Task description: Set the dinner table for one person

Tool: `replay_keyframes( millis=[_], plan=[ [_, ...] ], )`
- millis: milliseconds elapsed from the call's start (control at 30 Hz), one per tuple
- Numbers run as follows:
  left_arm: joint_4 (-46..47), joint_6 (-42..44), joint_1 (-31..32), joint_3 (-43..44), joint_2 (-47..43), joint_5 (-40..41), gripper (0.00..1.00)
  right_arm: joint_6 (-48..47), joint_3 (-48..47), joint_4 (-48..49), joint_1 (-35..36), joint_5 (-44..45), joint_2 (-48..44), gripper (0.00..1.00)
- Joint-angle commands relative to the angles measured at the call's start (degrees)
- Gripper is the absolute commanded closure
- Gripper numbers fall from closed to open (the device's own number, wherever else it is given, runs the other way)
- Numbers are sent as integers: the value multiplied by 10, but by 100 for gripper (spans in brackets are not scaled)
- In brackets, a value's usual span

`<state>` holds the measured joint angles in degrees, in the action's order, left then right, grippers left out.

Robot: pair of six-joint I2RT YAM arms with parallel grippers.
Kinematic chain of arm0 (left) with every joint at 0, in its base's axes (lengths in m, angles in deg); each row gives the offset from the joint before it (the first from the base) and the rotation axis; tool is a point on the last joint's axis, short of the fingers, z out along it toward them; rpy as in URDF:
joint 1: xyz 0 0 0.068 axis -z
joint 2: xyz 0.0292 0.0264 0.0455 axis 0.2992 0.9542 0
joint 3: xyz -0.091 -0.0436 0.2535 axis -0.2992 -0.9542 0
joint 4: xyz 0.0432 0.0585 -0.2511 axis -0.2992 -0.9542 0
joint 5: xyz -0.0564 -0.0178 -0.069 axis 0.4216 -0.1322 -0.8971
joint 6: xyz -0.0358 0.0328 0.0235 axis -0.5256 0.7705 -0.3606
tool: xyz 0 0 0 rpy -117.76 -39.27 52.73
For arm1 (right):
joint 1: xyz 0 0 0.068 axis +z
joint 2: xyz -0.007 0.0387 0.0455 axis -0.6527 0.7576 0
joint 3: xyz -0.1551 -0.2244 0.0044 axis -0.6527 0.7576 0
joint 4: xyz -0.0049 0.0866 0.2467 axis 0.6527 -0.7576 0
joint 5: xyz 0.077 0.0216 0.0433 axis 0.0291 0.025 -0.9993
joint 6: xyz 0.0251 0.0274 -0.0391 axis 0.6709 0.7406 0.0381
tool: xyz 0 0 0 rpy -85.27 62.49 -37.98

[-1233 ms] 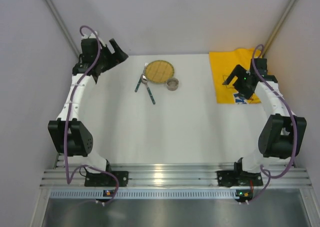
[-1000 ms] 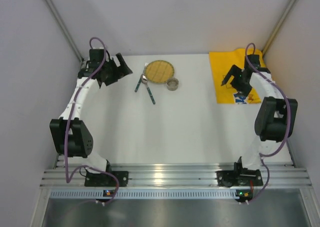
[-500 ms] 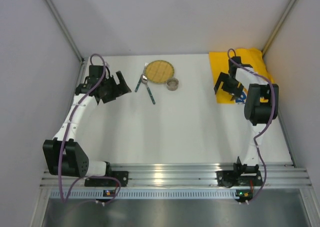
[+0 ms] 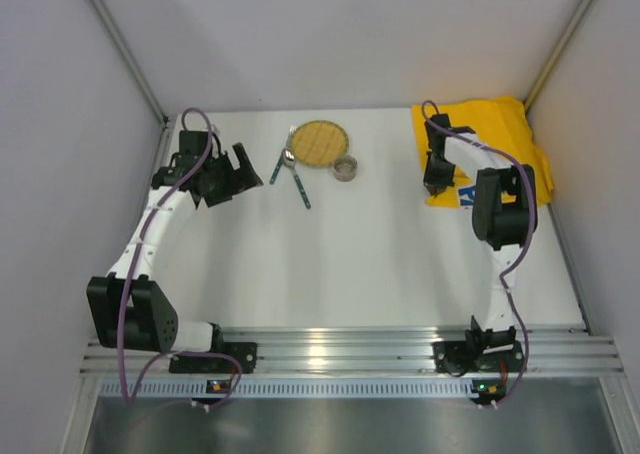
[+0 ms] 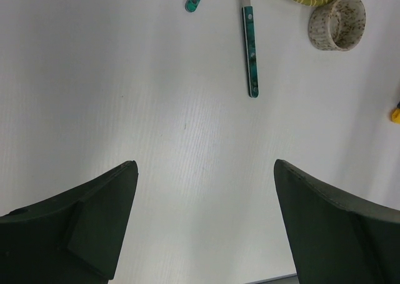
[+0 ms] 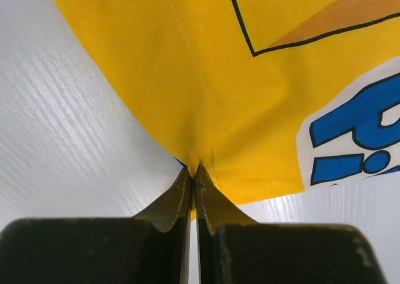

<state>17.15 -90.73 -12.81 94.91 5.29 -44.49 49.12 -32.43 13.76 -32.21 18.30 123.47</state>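
Moved: right hand (image 4: pixel 432 180) has swung from over the middle of the yellow cloth (image 4: pixel 495 124) to the cloth edge that faces the woven plate (image 4: pixel 318 142). The cloth still lies mostly flat. The left hand (image 4: pixel 238 162) has dropped lower and stands as it did half a second ago.
Counter: the white counter (image 4: pixel 330 264) carries everything. Its ribbed rail (image 4: pixel 320 349) runs along the edge farthest from the plate, where the arm bases are bolted.
Right hand: fingers pressed together, pinching a fold at the cloth's hem (image 6: pixel 195 169). The cloth (image 6: pixel 250 96) rises from the counter (image 6: pixel 69 134) into the pinch. Blue letters and a black outline show on the fabric to the right of the pinch.
Left hand: fingers spread wide (image 5: pixel 204 165), holding nothing, with bare counter (image 5: pixel 187 121) between them. It hangs left of the plate, clear of the cutlery.
Plate: round and woven, lying at the far middle of the counter.
Cup: a small speckled cup (image 4: pixel 345 168) stands just beside the plate's near right rim, mouth up (image 5: pixel 337 22).
Cutlery: two pieces with teal handles lie at the plate's near left, their metal ends close together by the rim. One handle (image 4: pixel 276 172) slants away to the left. The other (image 5: pixel 251 52) points toward the arms.
Cloth: well right of the plate, against the counter's right side.
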Motion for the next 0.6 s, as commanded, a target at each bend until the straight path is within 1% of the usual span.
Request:
replay_keyframes(
  millis=[0, 200, 233, 300, 333, 400, 433, 500, 533, 567],
  plan=[
    [9, -2, 1, 3, 1, -5, 5, -4, 29, -48, 0, -3, 12, 100],
    [10, 5, 8, 9, -3, 0, 4, -14, 121, -39, 17, -47, -98, 100],
    [10, 4, 9, 9, -5, 3, 4, -14, 157, -39, 18, -52, -138, 100],
    [7, 5, 13, 6, -10, 5, 4, -14, 194, -41, 23, -63, -182, 100],
    [7, 5, 13, 5, -12, 8, 4, -14, 230, -44, 29, -69, -225, 100],
    [6, 4, 16, -2, -18, 9, 4, -11, 262, -56, 41, -85, -268, 100],
    [6, 3, 18, -5, -19, 9, 4, -12, 285, -64, 61, -92, -300, 100],
    [7, -2, 23, -12, -22, 10, 4, -5, 302, -93, 89, -103, -339, 100],
    [7, -3, 24, -14, -23, 9, 4, -1, 313, -102, 121, -104, -350, 100],
    [6, -5, 27, -16, -24, 10, 4, 6, 318, -112, 138, -105, -361, 100]
  ],
)
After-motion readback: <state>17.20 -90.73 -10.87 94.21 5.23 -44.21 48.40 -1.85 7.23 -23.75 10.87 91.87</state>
